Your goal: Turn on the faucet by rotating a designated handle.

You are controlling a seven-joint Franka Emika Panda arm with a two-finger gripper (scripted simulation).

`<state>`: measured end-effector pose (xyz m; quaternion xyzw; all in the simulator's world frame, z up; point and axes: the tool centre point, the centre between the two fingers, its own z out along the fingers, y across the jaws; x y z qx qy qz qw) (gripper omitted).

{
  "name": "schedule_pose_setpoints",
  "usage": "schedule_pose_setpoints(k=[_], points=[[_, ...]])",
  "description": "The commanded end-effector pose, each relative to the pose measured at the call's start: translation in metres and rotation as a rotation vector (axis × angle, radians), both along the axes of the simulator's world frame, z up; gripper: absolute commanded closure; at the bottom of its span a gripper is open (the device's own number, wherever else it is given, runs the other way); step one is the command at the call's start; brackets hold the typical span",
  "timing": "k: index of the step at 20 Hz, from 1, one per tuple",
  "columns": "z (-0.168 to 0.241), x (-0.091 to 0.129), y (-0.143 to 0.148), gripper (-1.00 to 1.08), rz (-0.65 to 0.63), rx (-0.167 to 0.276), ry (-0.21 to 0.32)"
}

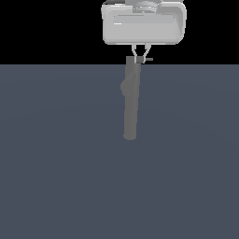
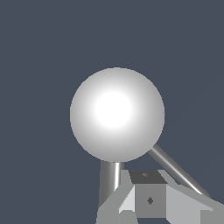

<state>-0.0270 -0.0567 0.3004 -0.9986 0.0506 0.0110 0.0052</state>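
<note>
The faucet point(image 1: 130, 107) is a long grey column lying across the dark surface, with a small rounded bulge point(image 1: 124, 87) on its side. In the wrist view its end shows as a bright round disc point(image 2: 117, 114). The handle point(image 1: 148, 59) is a thin short bar jutting from the faucet's far end toward the exterior view's right; in the wrist view the handle point(image 2: 177, 171) runs slantwise from the disc to behind one finger. My pale boxy gripper point(image 1: 141, 59) hangs over that end, its fingers a little apart beside the handle. In the wrist view the fingers stand a little apart, with a grey block between their tips.
A flat dark blue-grey floor point(image 1: 56, 163) spreads all around the faucet. A second short grey stub point(image 2: 110, 179) leaves the disc beside my fingers. Above the floor's far edge the background is black.
</note>
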Motion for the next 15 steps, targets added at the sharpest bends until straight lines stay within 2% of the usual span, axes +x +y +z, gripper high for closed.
schedule_pose_setpoints(k=[1, 15], points=[[0.000, 0.011, -0.011, 1.08, -0.010, -0.004, -0.010], [0.000, 0.048, -0.049, 1.08, -0.045, -0.012, -0.021]])
